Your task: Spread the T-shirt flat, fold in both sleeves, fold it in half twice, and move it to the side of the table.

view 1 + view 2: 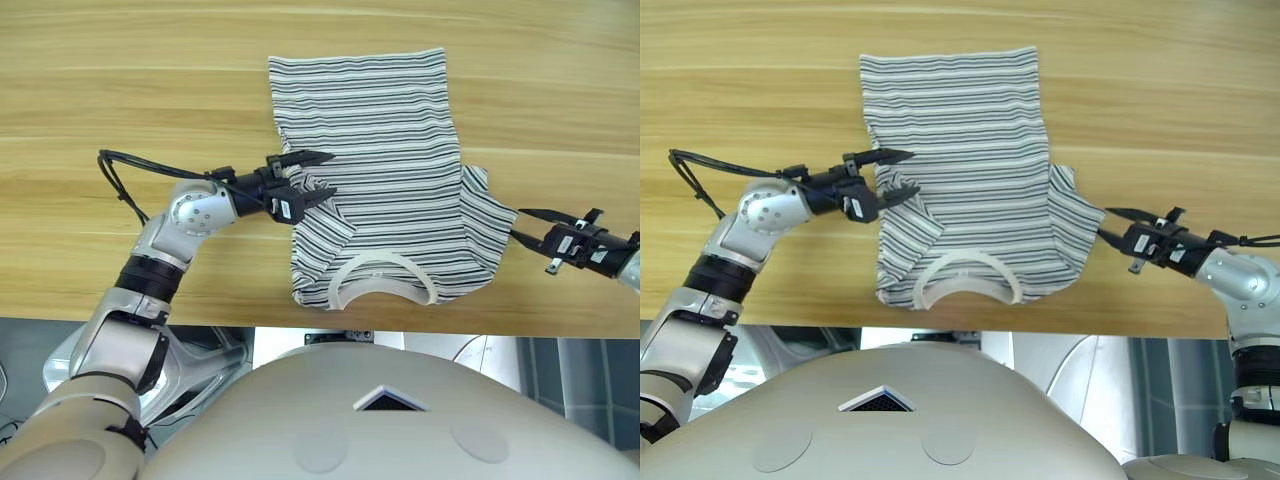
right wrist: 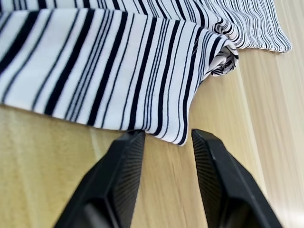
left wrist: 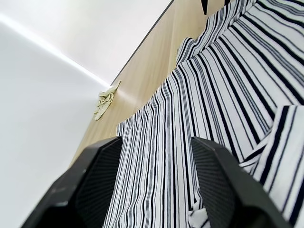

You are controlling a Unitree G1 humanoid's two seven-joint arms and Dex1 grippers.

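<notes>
We reckon T-shirt (image 1: 385, 140) spread, L sleeve (image 1: 322, 225) in. R sleeve (image 1: 488, 205), both half-folds, side move not yet done. Left gripper (image 1: 331, 175) & right gripper (image 1: 517, 223) released, empty.

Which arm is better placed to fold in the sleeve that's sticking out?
Right. The right claw is open at the hem of the outstretched sleeve; the left claw is over the opposite side of the T-shirt, where the other sleeve looks folded in.
</notes>
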